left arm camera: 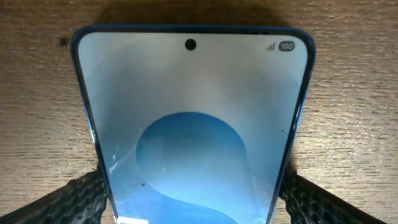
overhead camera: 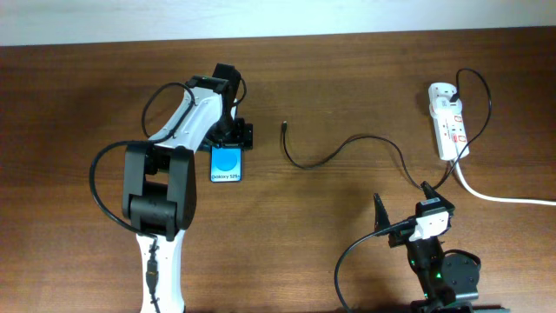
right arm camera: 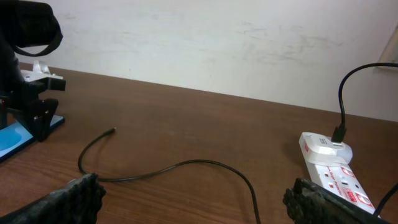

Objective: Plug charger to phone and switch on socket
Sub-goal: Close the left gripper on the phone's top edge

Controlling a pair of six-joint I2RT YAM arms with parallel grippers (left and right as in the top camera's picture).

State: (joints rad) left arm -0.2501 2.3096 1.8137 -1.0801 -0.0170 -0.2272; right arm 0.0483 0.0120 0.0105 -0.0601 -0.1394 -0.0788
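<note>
Phone (overhead camera: 227, 165) lies flat on the brown wooden surface (overhead camera: 78, 96), at about 9 o'clock from the middle of the overhead view, with its blue-and-white screen facing up. The left fingers (left arm camera: 78, 200) stand over the phone's 12 o'clock end. In the left wrist view their black ribbed pads stand open just outside both long edges, not gripping the phone.

At 3 o'clock from the phone, apart from it, lies the small plug tip (overhead camera: 284, 127) of the thin black charger cable (right arm camera: 186, 162). The tip touches nothing but the wood. From there the cable dips toward 6 o'clock, arches across the middle of the surface and passes just beside the right arm. It then climbs toward the white power strip (overhead camera: 448, 123) at 2 o'clock. In the right wrist view a black plug (right arm camera: 339, 133) sits in a white block at the strip's far end. The strip shows red markings on its face, but I cannot tell how its switches are set. A thick white cord (overhead camera: 508, 199) leaves the strip's 6 o'clock end and runs off the overhead view at 3 o'clock.

The right fingers (right arm camera: 69, 200) hover at 5 o'clock, well apart from the phone. They are spread wide and hold nothing, and the cable runs across the wood ahead of them.
</note>
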